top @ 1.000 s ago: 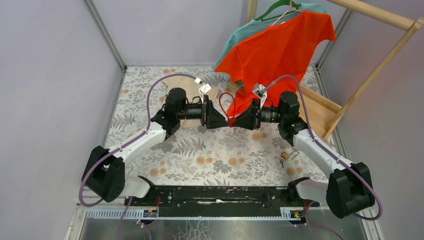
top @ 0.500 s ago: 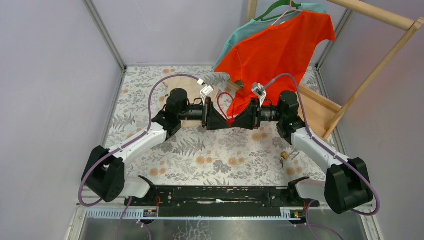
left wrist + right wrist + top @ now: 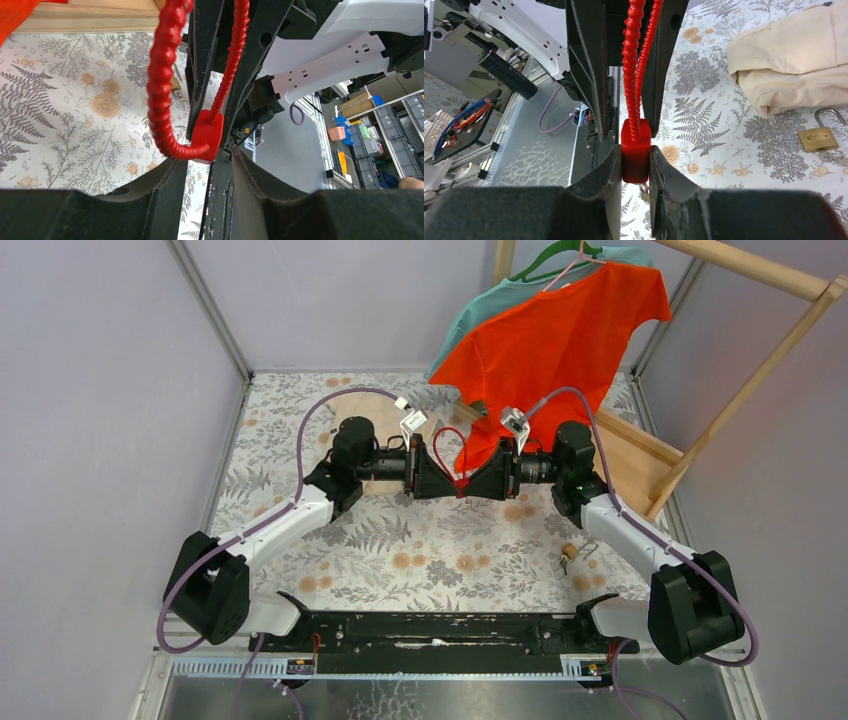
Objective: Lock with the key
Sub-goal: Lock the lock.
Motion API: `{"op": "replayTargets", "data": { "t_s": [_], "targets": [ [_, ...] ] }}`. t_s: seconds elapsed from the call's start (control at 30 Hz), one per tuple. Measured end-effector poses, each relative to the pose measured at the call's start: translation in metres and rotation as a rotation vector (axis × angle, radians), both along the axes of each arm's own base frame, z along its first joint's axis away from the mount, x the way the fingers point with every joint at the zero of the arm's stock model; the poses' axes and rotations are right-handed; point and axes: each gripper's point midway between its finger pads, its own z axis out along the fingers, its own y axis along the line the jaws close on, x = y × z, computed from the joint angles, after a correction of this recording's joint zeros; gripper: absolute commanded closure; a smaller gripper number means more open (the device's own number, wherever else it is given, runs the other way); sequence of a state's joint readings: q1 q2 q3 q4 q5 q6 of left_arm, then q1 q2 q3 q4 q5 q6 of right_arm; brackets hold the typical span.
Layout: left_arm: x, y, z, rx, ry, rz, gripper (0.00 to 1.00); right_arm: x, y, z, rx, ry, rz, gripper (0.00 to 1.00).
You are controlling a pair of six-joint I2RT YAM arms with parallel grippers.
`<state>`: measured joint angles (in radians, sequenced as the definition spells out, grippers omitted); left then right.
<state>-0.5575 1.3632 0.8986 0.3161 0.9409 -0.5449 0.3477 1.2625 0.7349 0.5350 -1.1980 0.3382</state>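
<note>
A red cable lock is held above the table between my two arms, its small red body [image 3: 635, 145] pinched in my shut right gripper [image 3: 635, 150], its ribbed cable [image 3: 159, 75] looping upward. My left gripper [image 3: 210, 157] faces the right one tip to tip, with its jaws apart. The red body [image 3: 206, 137] sits just beyond its fingertips, and I see nothing between its fingers. In the top view the two grippers [image 3: 452, 485] [image 3: 470, 485] meet at mid table. I see no key in either gripper. A small key bunch [image 3: 831, 156] lies on the table.
A brass padlock [image 3: 818, 137] lies by the key bunch, at the right in the top view [image 3: 570, 552]. A folded beige cloth [image 3: 794, 55] lies on the floral table cover. An orange shirt [image 3: 560, 340] and a teal one hang from a wooden rack [image 3: 740, 390] at the back right.
My left gripper and my right gripper are about where they were, and their tips still meet around the red lock. The right gripper's hold on the lock has not changed.
</note>
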Motion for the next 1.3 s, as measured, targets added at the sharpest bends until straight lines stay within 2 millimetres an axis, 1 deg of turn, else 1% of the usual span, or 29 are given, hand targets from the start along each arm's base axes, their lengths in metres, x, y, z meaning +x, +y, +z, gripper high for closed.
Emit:
{"op": "replayTargets", "data": {
  "t_s": [0.1,0.17,0.33,0.43,0.47,0.5,0.63,0.7,0.8,1.03,1.2,1.3],
  "targets": [
    [-0.002,-0.001,0.001,-0.003,-0.004,-0.007,0.59,-0.001,0.001,0.000,0.000,0.000,0.003,1.00],
    [-0.002,-0.001,0.001,-0.003,-0.003,-0.007,0.62,-0.002,0.002,0.000,0.000,0.000,0.007,1.00],
    [-0.001,-0.001,0.000,-0.003,-0.004,-0.007,0.80,-0.004,0.003,-0.001,-0.002,0.000,0.015,1.00],
    [-0.002,-0.001,-0.001,0.000,-0.002,-0.008,0.92,-0.004,0.003,-0.003,-0.008,0.007,0.015,1.00],
    [-0.002,-0.001,-0.002,0.001,-0.001,-0.008,0.97,-0.004,0.003,-0.003,-0.011,0.007,0.014,1.00],
    [-0.002,-0.001,-0.003,0.002,0.001,-0.007,1.00,-0.004,0.003,-0.004,-0.013,0.006,0.014,0.98],
    [-0.002,0.000,-0.006,0.005,0.005,-0.005,1.00,-0.004,0.003,-0.007,-0.025,0.007,0.011,0.89],
    [-0.001,0.000,-0.006,0.005,0.006,0.000,1.00,-0.003,0.003,-0.007,-0.028,0.006,0.009,0.83],
    [0.002,0.002,-0.007,0.001,0.005,0.015,1.00,-0.001,0.003,-0.008,-0.034,0.001,-0.002,0.79],
    [0.008,0.005,-0.008,-0.005,0.017,0.044,1.00,0.003,0.004,-0.010,-0.045,-0.010,-0.027,0.62],
    [0.015,0.010,-0.010,-0.004,0.044,0.079,1.00,0.007,0.003,-0.014,-0.061,-0.009,-0.051,0.52],
    [0.018,0.013,-0.009,-0.010,0.050,0.100,1.00,0.008,0.003,-0.016,-0.066,-0.008,-0.057,0.50]
  ]
}}
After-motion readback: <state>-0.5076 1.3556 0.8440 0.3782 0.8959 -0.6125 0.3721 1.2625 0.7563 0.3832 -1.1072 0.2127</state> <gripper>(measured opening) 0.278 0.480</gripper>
